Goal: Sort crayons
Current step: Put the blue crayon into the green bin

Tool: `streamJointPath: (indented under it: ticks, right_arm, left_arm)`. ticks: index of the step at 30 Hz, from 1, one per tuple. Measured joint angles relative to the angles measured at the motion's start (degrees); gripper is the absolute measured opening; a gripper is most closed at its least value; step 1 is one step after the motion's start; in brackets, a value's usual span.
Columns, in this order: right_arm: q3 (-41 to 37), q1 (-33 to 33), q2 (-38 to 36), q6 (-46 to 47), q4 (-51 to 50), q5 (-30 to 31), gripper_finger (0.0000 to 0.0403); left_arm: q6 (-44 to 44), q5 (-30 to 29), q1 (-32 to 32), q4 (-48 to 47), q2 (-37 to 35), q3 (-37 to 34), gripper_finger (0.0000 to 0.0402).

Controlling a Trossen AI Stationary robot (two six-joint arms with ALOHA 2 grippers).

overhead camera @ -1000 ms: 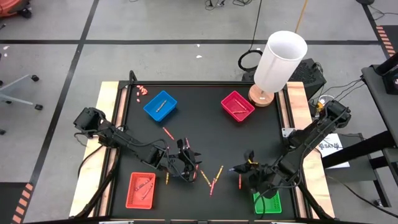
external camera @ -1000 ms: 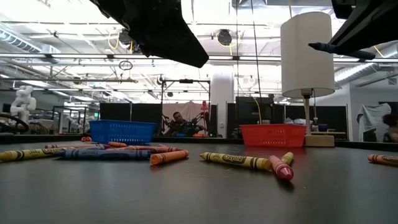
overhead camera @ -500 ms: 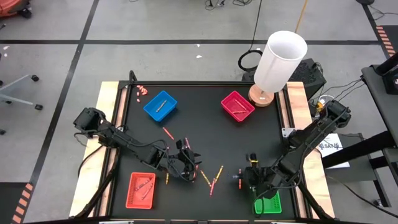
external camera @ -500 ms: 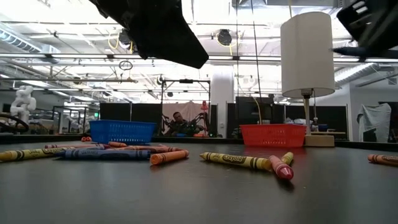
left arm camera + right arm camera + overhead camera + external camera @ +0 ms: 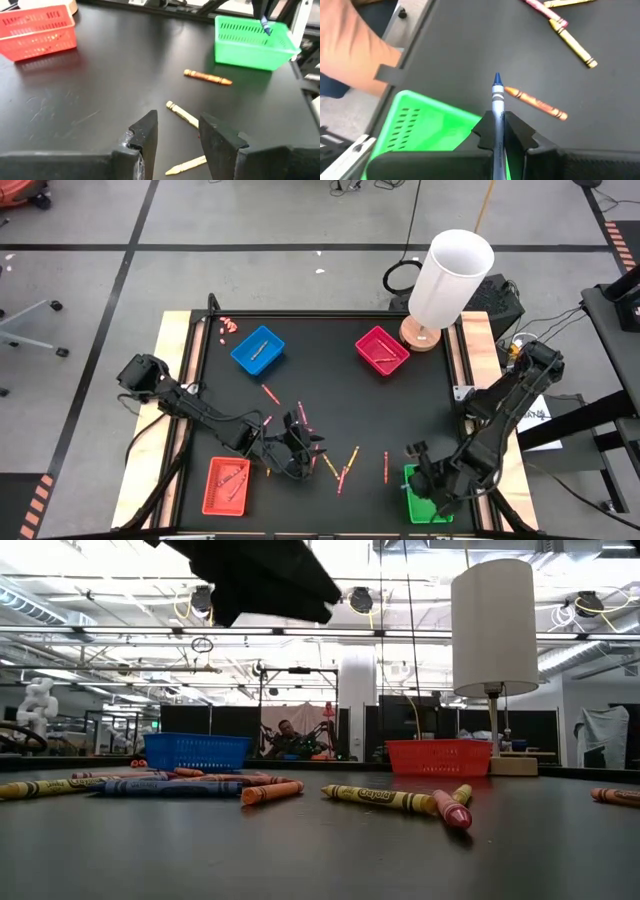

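Note:
My right gripper (image 5: 501, 125) is shut on a blue crayon (image 5: 496, 95) above the green tray (image 5: 432, 508) at the table's near right; the crayon also shows in the left wrist view (image 5: 265, 24) over that tray (image 5: 250, 42). My left gripper (image 5: 177, 135) is open and empty, low over loose yellow crayons (image 5: 182, 114) near the table's front middle (image 5: 298, 448). An orange crayon (image 5: 386, 466) lies flat between the two grippers. More crayons (image 5: 345, 470) lie flat beside the left gripper. My right gripper pinches the blue crayon's paper-wrapped body (image 5: 498, 116) between its two fingers. The crayon lies along the fingers and sticks out past their tips, its point (image 5: 497, 78) forward. It is lifted clear, pointing down over the green tray. Its back end is hidden between the fingers.
A blue tray (image 5: 258, 348) and a magenta tray (image 5: 382, 350) stand at the far side, a red tray (image 5: 227, 485) at the near left, each with crayons. A white cylinder on a wooden base (image 5: 450, 280) stands at the far right corner. Tiny pink bits (image 5: 228, 326) lie far left.
My right gripper has carried the blue crayon toward the table's near right, from beside the orange crayon to above the green tray. My left gripper has shifted a little toward the near edge and stays open.

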Motion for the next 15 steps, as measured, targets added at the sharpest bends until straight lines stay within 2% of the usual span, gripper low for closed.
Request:
streamJointPath:
  ticks: [8,15]
  right_arm:
    - [0.44,5.87,0.02,11.96,-4.60,0.43,0.0004]
    - [0.44,9.63,0.02,17.54,-5.71,5.65,0.0004]
  left_arm:
    - [-1.09,-0.22,-0.24,0.46,0.00,0.00,0.0141]
    - [-1.25,-0.28,-0.24,0.44,0.00,0.00,0.0141]
